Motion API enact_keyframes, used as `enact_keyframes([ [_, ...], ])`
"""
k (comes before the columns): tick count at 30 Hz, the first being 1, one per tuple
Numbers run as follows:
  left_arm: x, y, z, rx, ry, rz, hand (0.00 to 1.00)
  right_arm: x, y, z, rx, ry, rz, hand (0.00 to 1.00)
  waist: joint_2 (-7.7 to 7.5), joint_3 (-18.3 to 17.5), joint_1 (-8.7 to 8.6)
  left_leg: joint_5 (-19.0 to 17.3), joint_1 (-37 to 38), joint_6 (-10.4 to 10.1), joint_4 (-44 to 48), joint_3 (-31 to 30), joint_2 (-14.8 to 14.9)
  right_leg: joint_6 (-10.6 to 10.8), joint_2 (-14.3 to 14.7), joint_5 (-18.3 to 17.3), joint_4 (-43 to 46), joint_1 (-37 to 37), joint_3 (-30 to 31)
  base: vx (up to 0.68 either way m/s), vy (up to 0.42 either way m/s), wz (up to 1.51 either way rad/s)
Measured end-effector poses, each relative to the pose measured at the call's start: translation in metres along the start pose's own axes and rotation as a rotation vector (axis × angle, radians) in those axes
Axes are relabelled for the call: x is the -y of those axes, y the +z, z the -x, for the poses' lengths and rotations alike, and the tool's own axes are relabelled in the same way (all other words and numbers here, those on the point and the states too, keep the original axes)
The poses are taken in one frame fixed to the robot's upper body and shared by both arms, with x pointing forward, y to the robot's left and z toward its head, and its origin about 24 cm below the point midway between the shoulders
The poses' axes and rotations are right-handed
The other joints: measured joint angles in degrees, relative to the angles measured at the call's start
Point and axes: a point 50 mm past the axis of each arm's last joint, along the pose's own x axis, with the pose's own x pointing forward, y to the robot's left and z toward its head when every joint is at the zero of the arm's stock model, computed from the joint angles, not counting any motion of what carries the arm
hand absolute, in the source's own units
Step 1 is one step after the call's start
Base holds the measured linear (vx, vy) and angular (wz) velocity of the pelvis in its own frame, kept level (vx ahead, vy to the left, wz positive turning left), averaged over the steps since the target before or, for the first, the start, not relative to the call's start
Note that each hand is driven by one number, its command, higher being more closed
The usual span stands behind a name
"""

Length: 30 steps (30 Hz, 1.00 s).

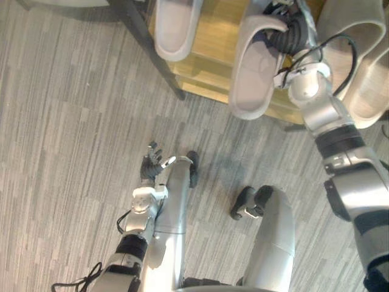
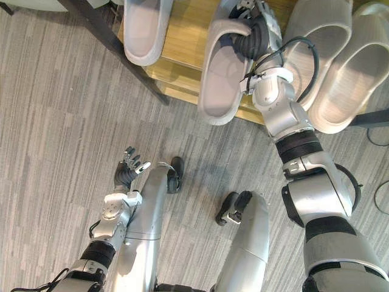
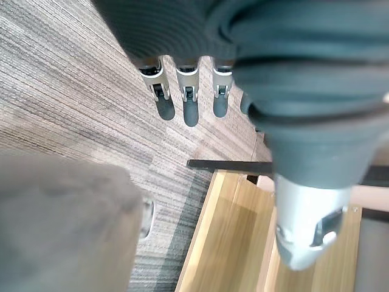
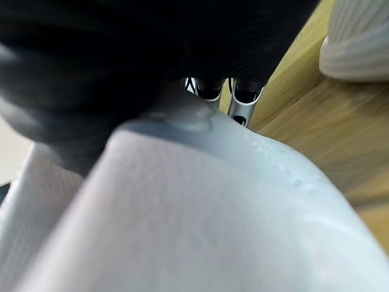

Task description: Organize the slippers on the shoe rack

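In your left eye view the grey slipper (image 1: 252, 79) lies on the wooden shoe rack (image 1: 209, 45), one end past its edge, with the right hand (image 1: 290, 30) at its strap. Left wrist view: left hand (image 3: 189, 100) over the floor (image 3: 67, 91), fingers straight and empty. Right wrist view: the strap hides the right hand's grip, so you cannot tell
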Motion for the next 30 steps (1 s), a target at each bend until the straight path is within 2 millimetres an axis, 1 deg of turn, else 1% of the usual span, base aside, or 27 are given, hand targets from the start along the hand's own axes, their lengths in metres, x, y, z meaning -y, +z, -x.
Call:
enact_keyframes([
  [4, -0.004, 0.002, -0.001, 0.005, 0.011, 0.013, 0.00, 0.011, 0.005, -0.010, 0.012, -0.048, 0.018, 1.00, 0.00, 0.00, 0.14, 0.30, -1.47, -0.19, -0.02, -0.49, -0.72, 0.13, -0.45, -0.20, 0.19, -0.92, -0.32, 0.07, -0.027, 0.09],
  [5, -0.010, -0.002, 0.000, -0.020, 0.023, -0.011, 0.00, 0.013, 0.007, -0.012, 0.021, -0.050, 0.024, 1.00, -0.01, 0.00, 0.14, 0.34, -1.82, -0.23, 0.00, -0.60, -0.86, 0.18, -0.55, -0.37, 0.31, -1.11, -0.47, 0.12, -0.046, 0.14],
  [6, -0.020, -0.024, 0.006, -0.136, 0.041, -0.075, 0.00, 0.015, 0.014, -0.016, 0.041, -0.062, 0.027, 1.00, -0.04, 0.02, 0.12, 0.45, -2.55, -0.32, 0.01, -0.75, -1.02, 0.14, -0.95, -0.40, 0.47, -1.67, -0.91, 0.10, -0.042, 0.10],
  [7, -0.022, -0.029, 0.008, -0.165, 0.046, -0.083, 0.00, 0.016, 0.015, -0.017, 0.045, -0.067, 0.026, 1.00, -0.05, 0.02, 0.12, 0.49, -2.72, -0.33, 0.02, -0.77, -1.06, 0.14, -1.01, -0.40, 0.52, -1.83, -0.97, 0.09, -0.033, 0.09],
  [8, -0.027, -0.044, 0.015, -0.244, 0.068, -0.104, 0.00, 0.018, 0.018, -0.018, 0.053, -0.081, 0.025, 1.00, -0.28, 0.16, 0.12, 0.57, -3.00, -0.39, 0.02, -0.79, -1.21, 0.10, -1.13, -0.44, 0.72, -2.17, -0.97, 0.09, -0.034, 0.14],
  [9, -0.033, -0.061, 0.028, -0.334, 0.089, -0.122, 0.00, 0.020, 0.020, -0.020, 0.059, -0.094, 0.026, 1.00, -0.31, 0.17, 0.12, 0.79, -3.43, -0.61, 0.05, -1.21, -1.61, 0.03, -1.40, -0.59, 0.92, -2.25, -1.38, 0.09, -0.036, 0.13],
  [12, -0.033, -0.066, 0.033, -0.357, 0.088, -0.125, 0.00, 0.019, 0.021, -0.020, 0.059, -0.098, 0.023, 1.00, -0.31, 0.17, 0.52, 1.07, -3.64, -0.92, -0.13, -1.49, -1.86, -0.28, -1.59, -0.78, 1.05, -2.25, -1.68, 0.08, -0.038, 0.09],
  [16, -0.032, -0.066, 0.033, -0.352, 0.083, -0.126, 0.00, 0.015, 0.022, -0.020, 0.061, -0.084, 0.029, 1.00, -0.35, 0.14, 0.78, 1.21, -3.67, -1.49, -0.49, -1.40, -2.09, -0.58, -2.09, -1.06, 1.58, -2.29, -1.86, 0.05, -0.036, 0.09],
  [19, -0.032, -0.065, 0.033, -0.351, 0.083, -0.126, 0.00, 0.015, 0.022, -0.021, 0.058, -0.092, 0.030, 1.00, -0.38, 0.12, 0.83, 1.79, -3.76, -1.72, -1.28, -1.37, -2.04, -0.65, -2.27, -1.09, 1.50, -2.32, -2.29, 0.05, -0.052, 0.10],
  [21, -0.032, -0.065, 0.032, -0.349, 0.083, -0.124, 0.00, 0.016, 0.022, -0.022, 0.053, -0.108, 0.029, 1.00, -0.40, 0.09, 0.92, 2.55, -3.83, -1.32, -1.71, -1.47, -2.04, -0.69, -2.28, -1.07, 1.34, -2.35, -2.61, 0.07, -0.060, 0.08],
  [25, -0.031, -0.064, 0.032, -0.340, 0.079, -0.123, 0.00, 0.018, 0.028, -0.028, 0.046, -0.130, 0.022, 1.00, -0.45, -0.01, 1.01, 3.38, -4.37, -1.81, -2.37, -2.11, -2.29, -0.90, -2.28, -1.12, 1.24, -2.70, -3.34, 0.08, -0.061, 0.07],
  [26, -0.030, -0.064, 0.031, -0.336, 0.076, -0.122, 0.00, 0.020, 0.030, -0.030, 0.046, -0.144, 0.022, 0.00, -0.47, -0.02, 1.04, 3.57, -4.70, -1.98, -2.69, -1.98, -2.57, -1.28, -2.39, -1.20, 1.18, -3.02, -3.49, 0.06, -0.037, 0.13],
  [28, -0.029, -0.063, 0.031, -0.334, 0.073, -0.121, 0.00, 0.023, 0.032, -0.036, 0.031, -0.164, 0.022, 0.00, -0.48, -0.02, 1.10, 3.91, -4.78, -2.02, -3.23, -1.88, -2.85, -1.44, -2.90, -1.24, 1.26, -3.25, -3.65, 0.08, -0.045, 0.13],
  [30, -0.027, -0.062, 0.031, -0.329, 0.068, -0.115, 0.00, 0.025, 0.034, -0.039, 0.019, -0.178, 0.018, 0.00, -0.49, -0.02, 1.64, 4.04, -4.72, -2.11, -3.52, -1.86, -2.88, -1.50, -2.94, -1.21, 1.12, -3.26, -3.72, 0.08, -0.037, 0.04],
])
